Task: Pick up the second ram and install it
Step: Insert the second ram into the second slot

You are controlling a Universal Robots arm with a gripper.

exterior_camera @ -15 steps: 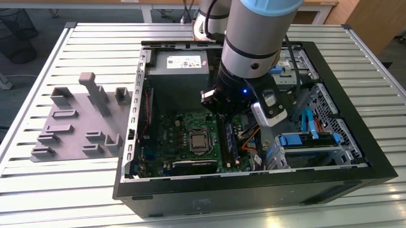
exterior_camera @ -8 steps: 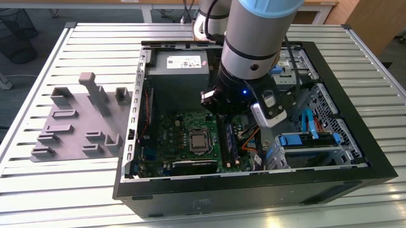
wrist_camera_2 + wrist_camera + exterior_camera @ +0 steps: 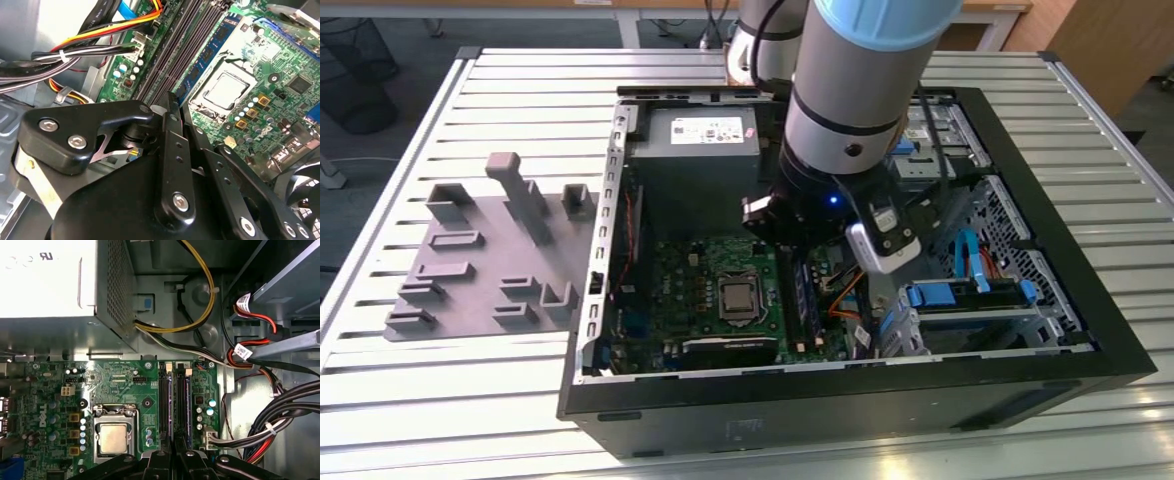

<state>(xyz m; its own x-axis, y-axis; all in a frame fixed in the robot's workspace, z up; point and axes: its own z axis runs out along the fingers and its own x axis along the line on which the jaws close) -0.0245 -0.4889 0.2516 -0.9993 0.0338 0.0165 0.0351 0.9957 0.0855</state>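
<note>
My gripper [image 3: 175,454] reaches down into the open computer case [image 3: 1067,345], over the black memory slots [image 3: 183,405] of the green motherboard [image 3: 680,290]. Its fingers [image 3: 169,102] are shut on the second ram [image 3: 172,405], a thin dark stick seen edge-on along one slot. In the second wrist view the ram's [image 3: 212,47] flat side looks bluish and runs on from the fingertips beside the processor socket [image 3: 227,90]. In the exterior view the ram [image 3: 803,300] stands upright among the slots, right under the arm's wrist.
A grey holder plate with upright blocks [image 3: 487,260] lies on the slatted table at the exterior view's left. The power supply box [image 3: 694,150] fills the case's far left corner. Cable bundles [image 3: 265,425] and a drive cage [image 3: 961,295] crowd the side beyond the slots.
</note>
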